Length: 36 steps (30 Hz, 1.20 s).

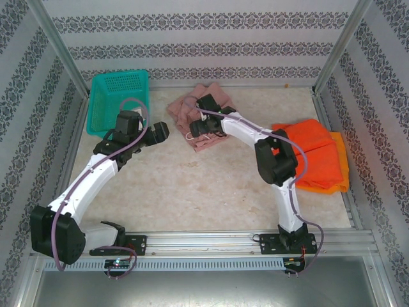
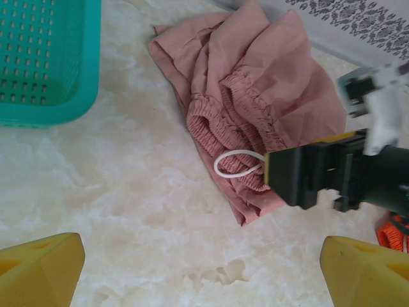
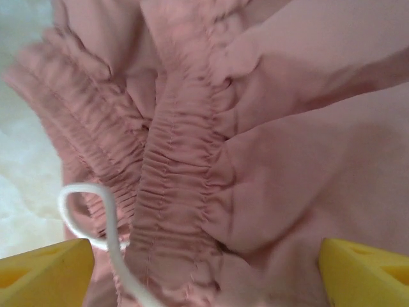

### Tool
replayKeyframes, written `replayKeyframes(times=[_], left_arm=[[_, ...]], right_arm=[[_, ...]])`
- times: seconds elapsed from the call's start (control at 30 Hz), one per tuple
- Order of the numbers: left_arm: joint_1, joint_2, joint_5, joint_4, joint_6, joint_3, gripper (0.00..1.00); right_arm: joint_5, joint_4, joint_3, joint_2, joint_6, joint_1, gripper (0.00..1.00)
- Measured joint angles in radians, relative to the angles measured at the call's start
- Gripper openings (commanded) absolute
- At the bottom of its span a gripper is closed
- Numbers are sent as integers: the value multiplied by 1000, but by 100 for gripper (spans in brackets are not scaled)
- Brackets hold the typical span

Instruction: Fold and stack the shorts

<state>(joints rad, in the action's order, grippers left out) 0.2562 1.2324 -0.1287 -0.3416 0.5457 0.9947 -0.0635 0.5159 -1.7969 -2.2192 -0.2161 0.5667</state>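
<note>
pink shorts [image 3: 268,160] bunched | drawstring [image 3: 112,224] looped lower-left | right claw [image 3: 204,275] spread wide, contact unclear

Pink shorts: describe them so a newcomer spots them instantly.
Find the teal basket at the far left; just right of it lies a crumpled heap, the pink shorts. Unlike the orange shorts lying flat at the right edge, they are bunched, with a white drawstring loop.

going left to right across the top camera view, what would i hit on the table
teal basket → left tool → dusty pink shorts → red-orange shorts → yellow-orange shorts, their edge peeking out at the right
</note>
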Motion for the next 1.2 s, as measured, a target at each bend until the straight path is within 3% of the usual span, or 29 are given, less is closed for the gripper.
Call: replayKeyframes(times=[0.17, 0.27, 0.4, 0.53, 0.73, 0.97, 1.03, 1.07, 1.1, 1.13, 1.2], left_arm=[[-3, 0, -3, 18, 21, -34, 93], [-3, 1, -3, 40, 40, -45, 91], [-3, 7, -18, 72, 65, -51, 88], [-3, 28, -39, 103, 83, -51, 85], [-2, 61, -79, 145, 111, -54, 81], [35, 100, -96, 167, 122, -54, 81], [45, 106, -100, 171, 122, -54, 81], [45, 108, -100, 171, 122, -54, 81], [45, 110, -101, 171, 122, -54, 80], [45, 112, -100, 171, 122, -54, 81], [45, 112, -99, 172, 122, -54, 81]], right_arm=[[-23, 61, -25, -69, -10, 16, 43], [-27, 56, -5, -50, 2, 17, 26], [-25, 26, 140, 75, 56, 16, 12], [-10, 16, 301, 270, 157, -2, 7], [43, -1, 456, 513, 357, -87, 10], [66, -62, 649, 624, 649, -113, 17], [84, -88, 719, 679, 712, -113, 27], [92, -98, 755, 717, 742, -113, 37], [97, -107, 782, 753, 763, -113, 56], [98, -108, 801, 788, 776, -113, 65], [98, -104, 813, 844, 787, -113, 71]])
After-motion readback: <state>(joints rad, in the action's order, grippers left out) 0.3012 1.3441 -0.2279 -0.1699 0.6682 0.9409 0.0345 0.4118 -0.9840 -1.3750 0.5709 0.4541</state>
